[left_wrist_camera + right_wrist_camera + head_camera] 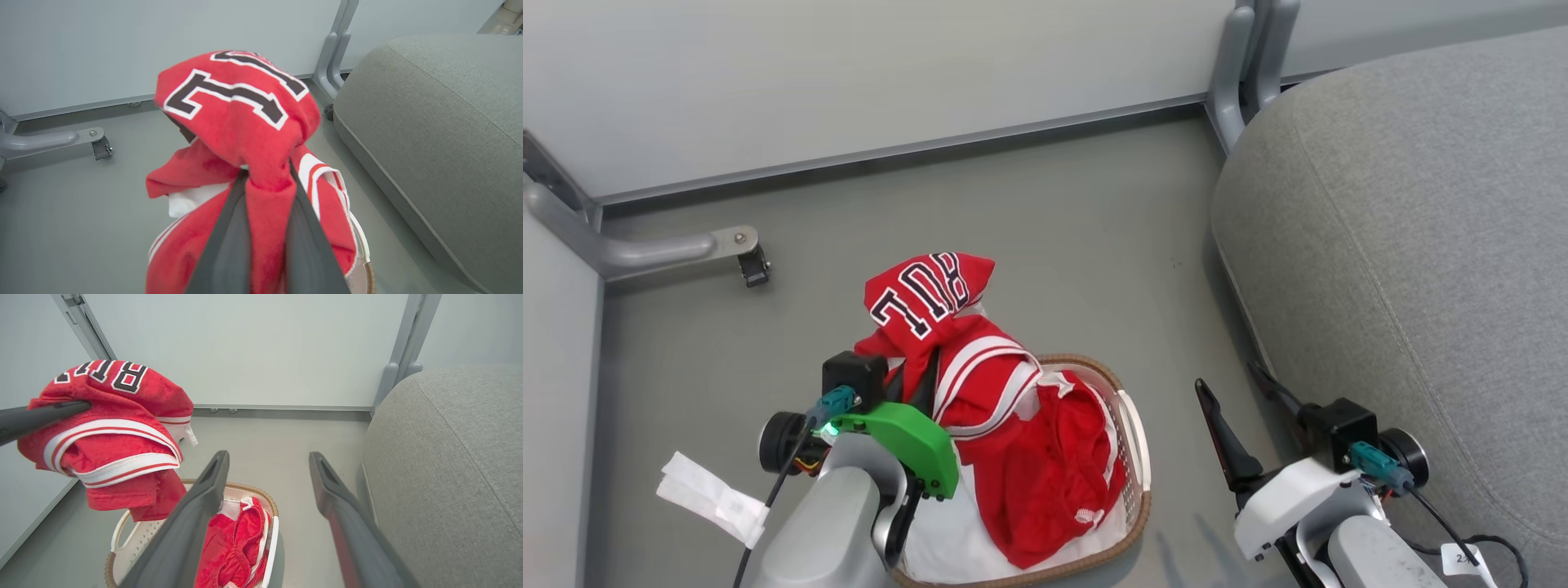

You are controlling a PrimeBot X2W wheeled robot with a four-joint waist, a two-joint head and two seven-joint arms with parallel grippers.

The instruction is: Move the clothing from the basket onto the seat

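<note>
- Your left gripper [267, 169] (dark tapered fingers) is clamped on the jersey [241, 118]: soft red knit, white stripes, block letters, bunched above the basket [1131, 433].
- Red shorts [1045, 465] w/ white trim lie crumpled in that perforated oval basket, which has a woven brown rim.
- Your right gripper [268, 456] hangs spread wide, empty, btwn the basket and the seat [1421, 245], which is coarse grey fabric w/ rounded corners.

The smooth grey floor [1029, 212] holds a small oval white plastic basket with a brown woven rim [1134, 445]. A grey metal leg with a little black wheel [686, 247] stands on it too, well apart from the basket.
</note>
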